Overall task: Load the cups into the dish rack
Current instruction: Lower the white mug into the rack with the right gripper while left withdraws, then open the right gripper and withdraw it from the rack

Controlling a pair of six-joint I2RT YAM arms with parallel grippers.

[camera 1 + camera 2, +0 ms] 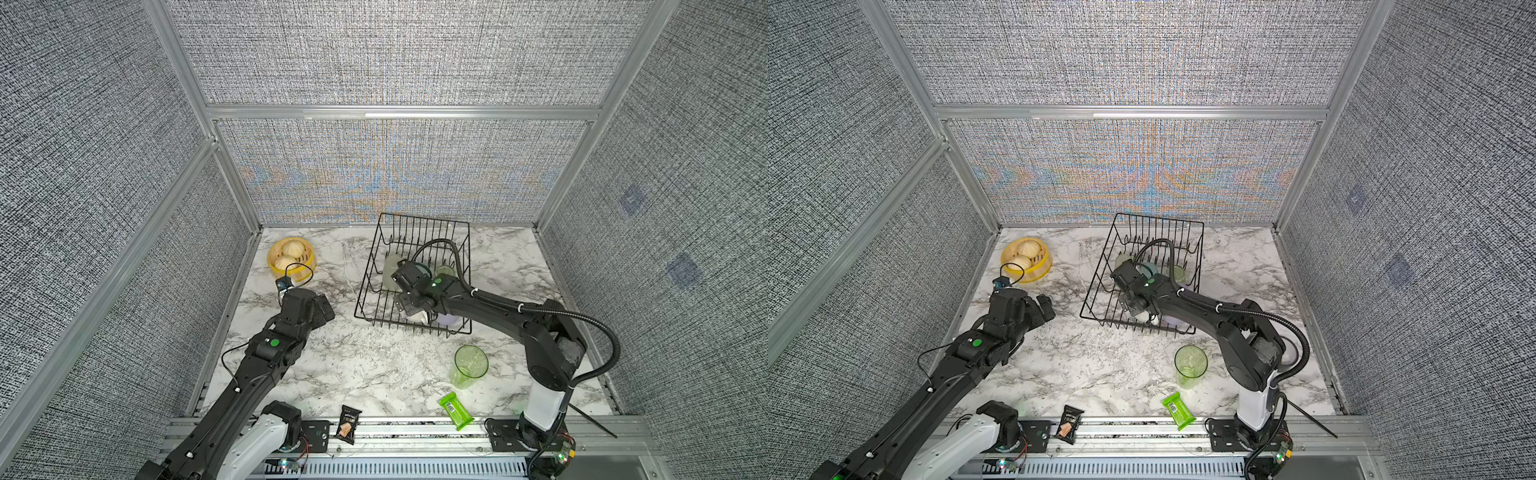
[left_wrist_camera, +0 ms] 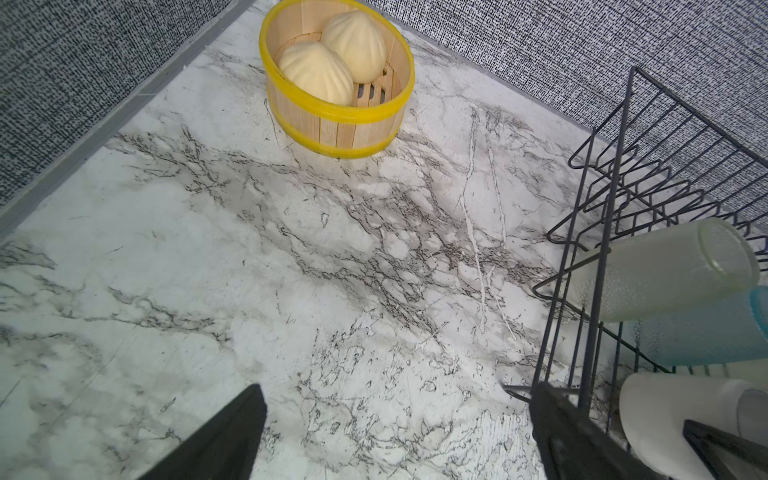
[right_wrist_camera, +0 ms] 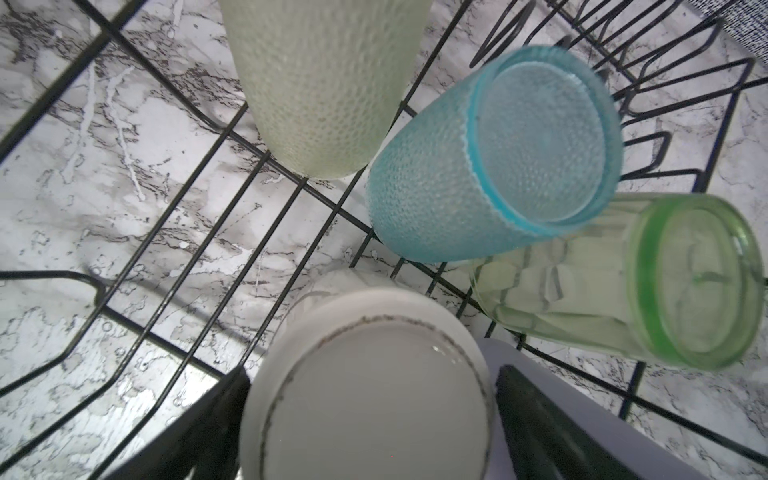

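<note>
Straddling the upturned mug [image 3: 365, 415] inside the rack [image 1: 424, 219], the right gripper [image 3: 374, 374] flanks it closely; whether its jaws grip it cannot be told. A teal cup [image 3: 478, 166], a yellow-green cup [image 3: 324, 83] and a green cup [image 3: 623, 282] rest just beyond its fingertips. A tumbler [image 1: 469, 365] stands in front of the rack. The left gripper [image 2: 397, 386] hangs spread wide over the table [image 2: 208, 249].

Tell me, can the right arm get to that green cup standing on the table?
Probably yes. The green cup stands upright on open table near that arm's base. First the right gripper must lift out of the dish rack, where it straddles the white mug.
</note>
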